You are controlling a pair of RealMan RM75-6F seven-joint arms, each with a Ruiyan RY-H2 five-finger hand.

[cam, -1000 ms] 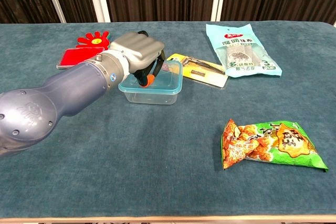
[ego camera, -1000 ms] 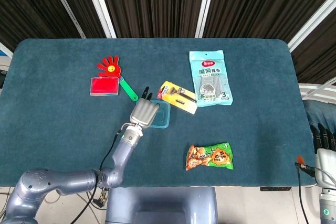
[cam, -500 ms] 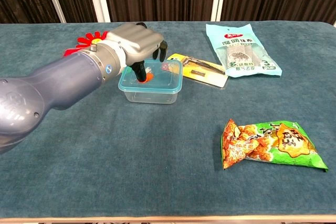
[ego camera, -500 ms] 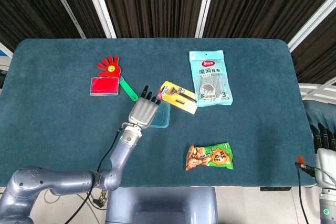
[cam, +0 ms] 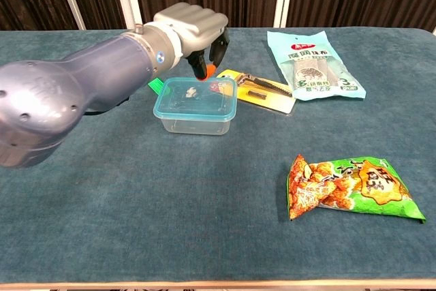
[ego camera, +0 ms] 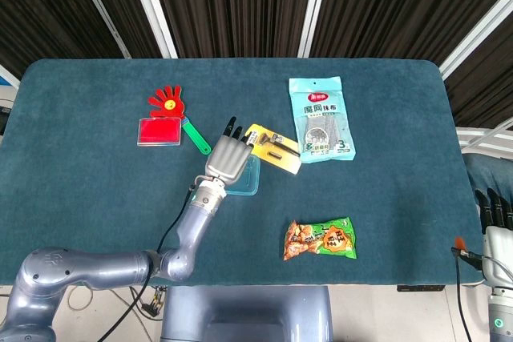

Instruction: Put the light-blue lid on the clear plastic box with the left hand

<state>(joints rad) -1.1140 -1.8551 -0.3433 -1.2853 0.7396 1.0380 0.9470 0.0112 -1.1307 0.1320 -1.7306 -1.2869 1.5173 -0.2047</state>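
The clear plastic box [cam: 194,122] stands on the blue table with the light-blue lid [cam: 195,95] lying flat on its rim; something small and white shows through the lid. In the head view the box [ego camera: 248,178] is partly covered by my left hand [ego camera: 228,158]. In the chest view my left hand [cam: 191,25] hangs above the box's far edge, palm down, fingers hanging apart, an orange fingertip [cam: 211,69] just over the far rim. It holds nothing. My right hand [ego camera: 493,212] rests off the table at the lower right, fingers straight, empty.
A yellow razor pack [ego camera: 272,147] lies touching the box's far right corner. A red hand clapper [ego camera: 167,100], a red card [ego camera: 159,130] and a green handle [ego camera: 195,135] lie to the far left. A cloth packet [ego camera: 321,118] and a snack bag [ego camera: 321,239] lie right.
My left hand has lifted off the box and moved toward the far side, its fingers spreading. The lid stays on the box. The right hand has not moved.
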